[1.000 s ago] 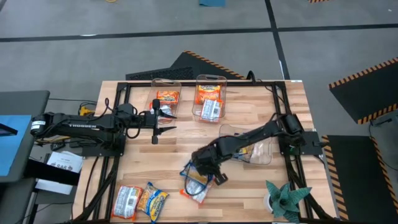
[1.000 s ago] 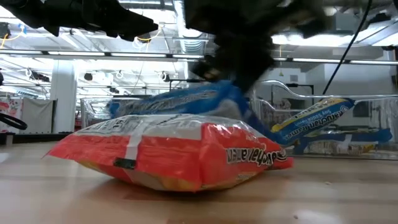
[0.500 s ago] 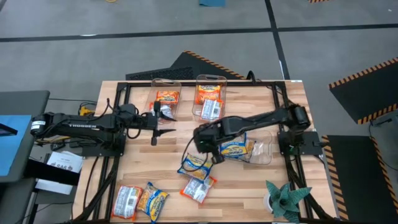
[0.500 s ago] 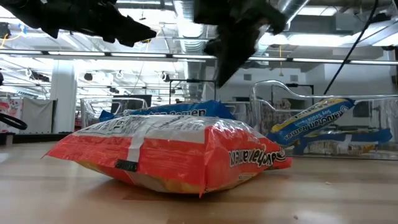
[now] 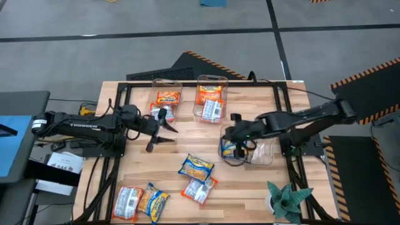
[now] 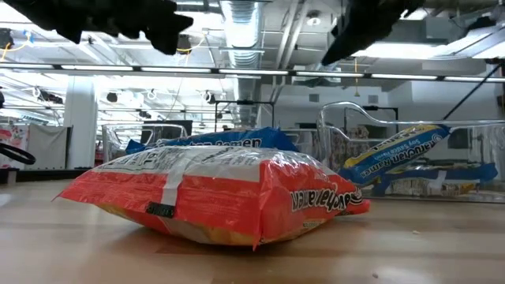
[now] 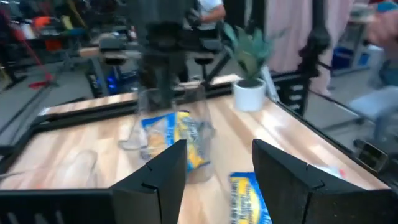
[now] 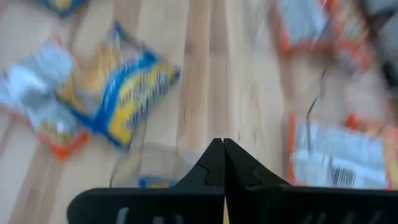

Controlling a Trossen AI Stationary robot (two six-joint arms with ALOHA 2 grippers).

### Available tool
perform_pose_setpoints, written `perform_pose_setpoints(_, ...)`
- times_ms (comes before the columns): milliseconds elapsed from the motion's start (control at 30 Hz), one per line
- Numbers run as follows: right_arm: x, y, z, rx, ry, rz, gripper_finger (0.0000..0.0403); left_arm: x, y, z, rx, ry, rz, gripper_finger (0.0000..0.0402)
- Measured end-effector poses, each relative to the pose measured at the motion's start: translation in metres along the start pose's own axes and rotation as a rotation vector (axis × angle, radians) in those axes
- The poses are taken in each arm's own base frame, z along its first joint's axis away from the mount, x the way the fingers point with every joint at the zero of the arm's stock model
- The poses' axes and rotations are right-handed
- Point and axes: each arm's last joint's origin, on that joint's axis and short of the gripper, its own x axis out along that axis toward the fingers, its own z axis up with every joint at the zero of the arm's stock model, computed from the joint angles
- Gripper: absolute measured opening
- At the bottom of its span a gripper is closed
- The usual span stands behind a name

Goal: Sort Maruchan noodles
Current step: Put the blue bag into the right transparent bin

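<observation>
the right gripper [image 5: 232, 128] hangs with its fingers pressed together and nothing between them, over the near-left corner of the clear bin [image 5: 265, 156] that sits on the right side of the table [image 5: 250, 187]. that bin serves as the landmark here. a blue-yellow packet [image 5: 235, 150] lies inside it, just below the gripper. to the left of the bin and nearer the front edge, 2 packets lie on the bare wood: a blue-yellow one [image 5: 196, 167] and, touching it on the front side, a silver-white and red one [image 5: 200, 189]. further left, at the front-left corner, a silver-white packet [image 5: 127, 201] and a yellow packet [image 5: 153, 201] lie side by side. behind the bin and to its left stand 2 more clear bins, each holding orange and silver-white packets. the left gripper [image 5: 159, 128] hovers well to the left of the landmark bin, fingers spread and empty. a potted plant [image 5: 284, 200] stands in front of the bin.
</observation>
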Motion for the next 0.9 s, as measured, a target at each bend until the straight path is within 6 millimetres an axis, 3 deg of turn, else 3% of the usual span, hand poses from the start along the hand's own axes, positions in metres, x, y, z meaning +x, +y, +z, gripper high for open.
perform_pose_setpoints(200, -0.019, -0.004, -0.004, -0.006, -0.179, -0.093, 0.0012, 0.027, -0.031, -0.011, 0.228, 0.111, -0.034, 0.0169)
perform_pose_setpoints(367, -0.02, -0.007, -0.002, -0.03, -0.211, -0.115, 0.0013, 0.038, -0.063, -0.04, 0.438, 0.373, -0.007, 0.0169)
perform_pose_setpoints(500, -0.012, -0.007, -0.002, -0.055, -0.195, -0.132, 0.0013, 0.042, -0.089, -0.057, 0.515, 0.499, 0.006, 0.0169)
perform_pose_setpoints(667, 0.002, -0.005, -0.001, -0.065, -0.173, -0.138, 0.0014, 0.05, -0.118, -0.074, 0.605, 0.533, -0.024, 0.0171)
perform_pose_setpoints(900, 0.013, -0.002, -0.003, -0.079, -0.142, -0.137, 0.0014, 0.067, -0.134, -0.097, 0.647, 0.637, -0.006, 0.0205)
